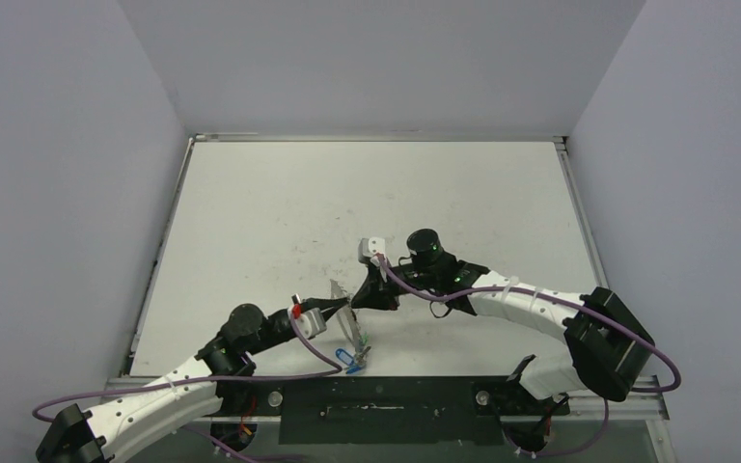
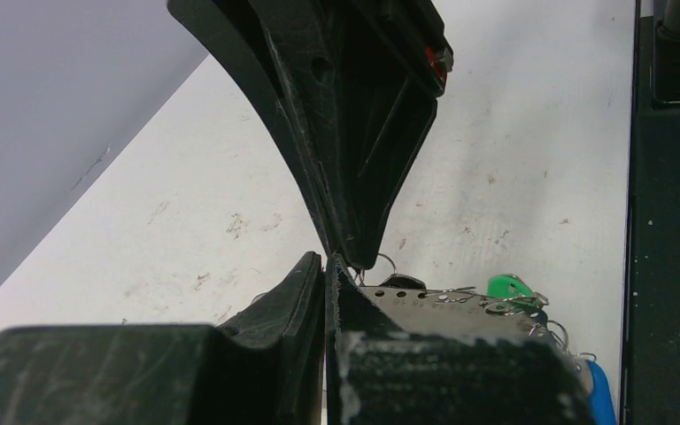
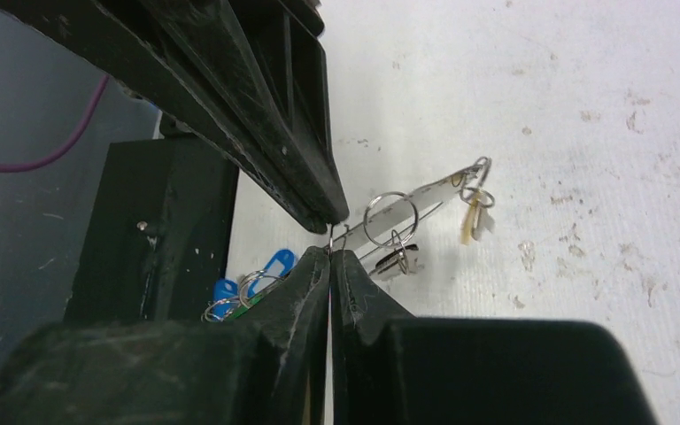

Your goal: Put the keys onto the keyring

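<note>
The keyring (image 1: pixel 346 320), a flat silvery strip with holes, stands tilted above the table near its front edge. Blue and green keys (image 1: pixel 353 361) hang bunched at its low end; the green tag (image 2: pixel 509 288) and blue tags (image 3: pixel 274 266) show in the wrist views. My left gripper (image 1: pixel 338 311) (image 2: pixel 328 258) is shut at the strip's left side. My right gripper (image 1: pixel 363 297) (image 3: pixel 330 251) meets it tip to tip, shut on a thin wire at the strip. Small rings and a pale tag (image 3: pixel 471 221) hang from the strip.
The stained white table (image 1: pixel 347 203) stretches back to grey walls on three sides. A black mounting plate (image 1: pixel 376 410) runs along the near edge just beside the keys. Purple cables (image 1: pixel 309 347) trail along both arms.
</note>
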